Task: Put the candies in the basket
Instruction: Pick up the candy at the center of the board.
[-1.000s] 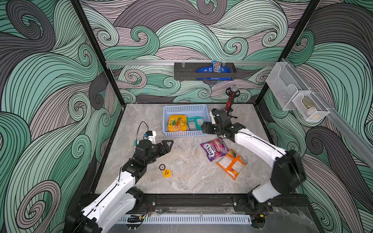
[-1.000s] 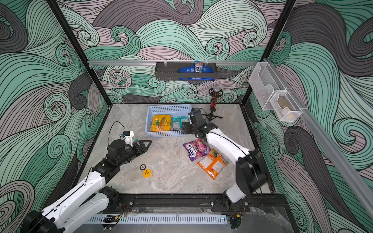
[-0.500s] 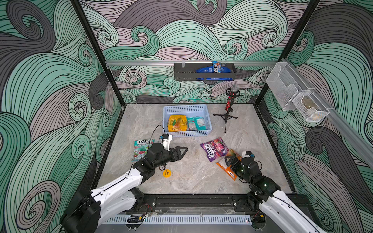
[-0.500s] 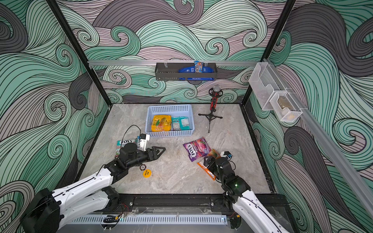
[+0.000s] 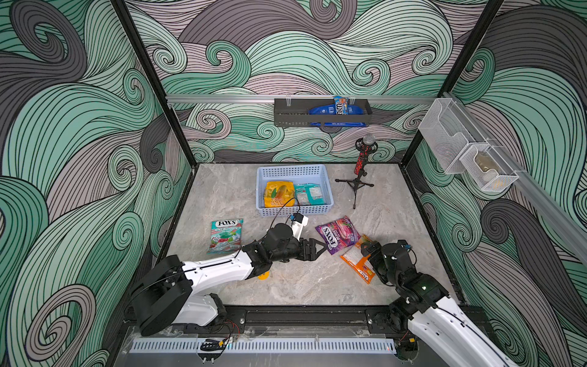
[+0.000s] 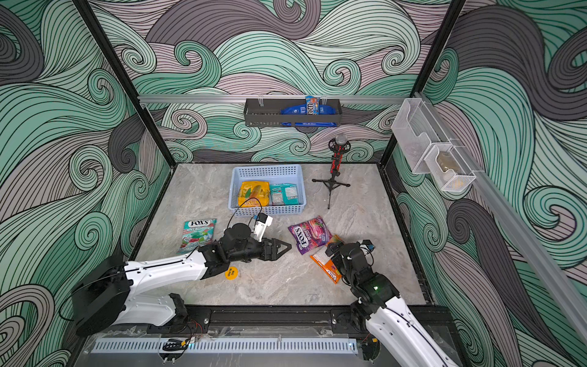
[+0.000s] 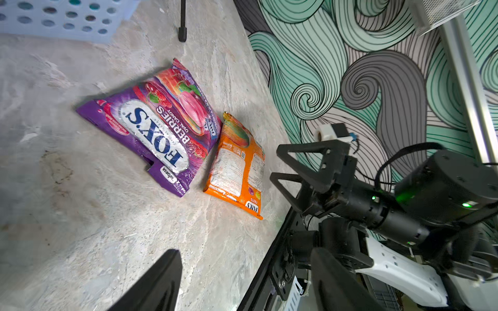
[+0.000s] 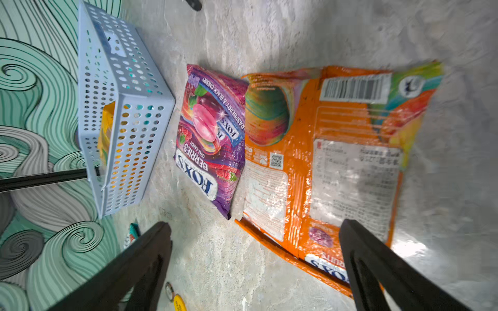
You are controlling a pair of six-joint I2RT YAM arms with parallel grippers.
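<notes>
The light blue basket (image 5: 293, 171) holds a yellow candy bag (image 5: 279, 193) and a teal one (image 5: 309, 194). On the table lie a green-white FOX'S mint bag (image 5: 226, 235), a purple FOX'S bag (image 5: 338, 235) and an orange bag (image 5: 357, 263). My left gripper (image 5: 319, 248) points at the purple bag's near edge. In the left wrist view it (image 7: 245, 251) is open and empty. My right gripper (image 5: 368, 249) hovers over the orange bag (image 8: 336, 150); in the right wrist view it (image 8: 256, 224) is open with one finger above the bag's edge.
A microphone on a tripod (image 5: 360, 178) stands right of the basket. A yellow disc (image 6: 231, 272) lies under my left forearm. A dark tray (image 5: 320, 112) with blue packets hangs on the back wall. White mesh bins (image 5: 467, 149) hang on the right wall.
My right arm pulled back from the basket to the front right, over the orange bag, its jaws wider. My left arm swung right towards the purple bag, uncovering the mint bag.
</notes>
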